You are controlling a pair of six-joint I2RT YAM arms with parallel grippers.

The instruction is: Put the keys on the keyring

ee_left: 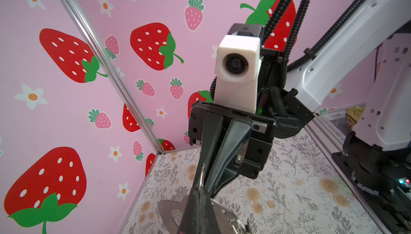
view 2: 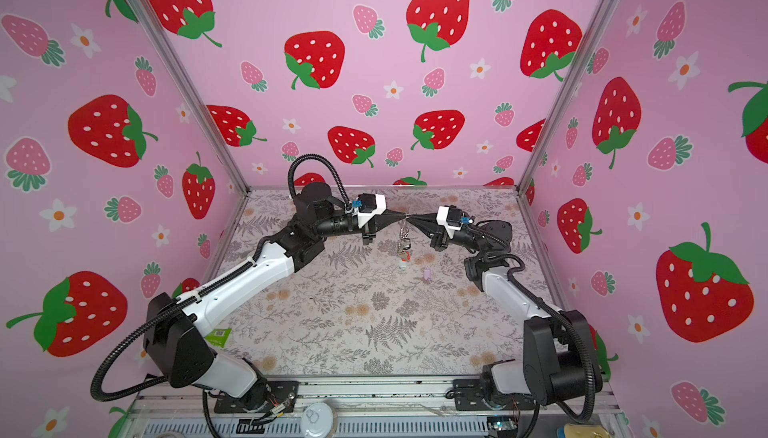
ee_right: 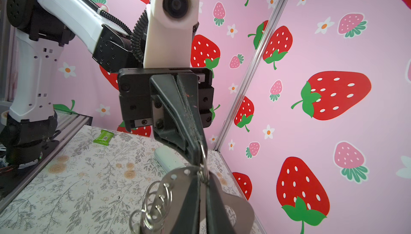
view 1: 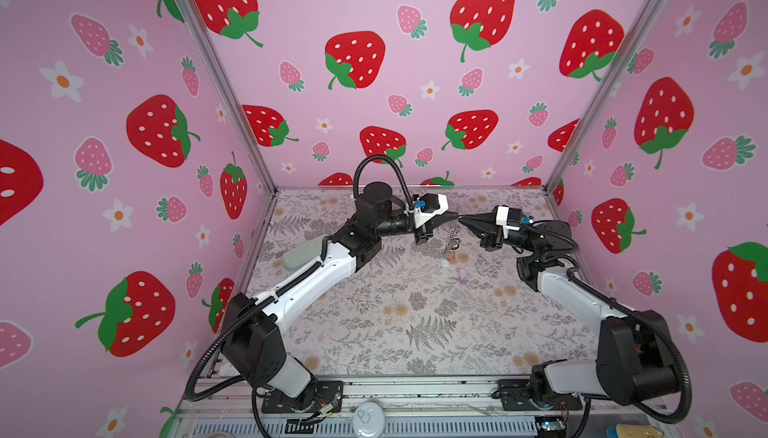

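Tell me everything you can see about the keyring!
The keyring has a flat brownish-grey strap with tiny holes, a thin silver ring and a chain of small shiny rings. It looks like metal. It is up in the air above the table, not lying down. The left gripper and right gripper, both shut, pinch it tip to tip from opposite sides, and the chain dangles below them.

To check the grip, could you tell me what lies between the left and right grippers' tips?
The thin silvery metal keyring, gripped by the shut left gripper and shut right gripper; the right wrist view shows it clearest.
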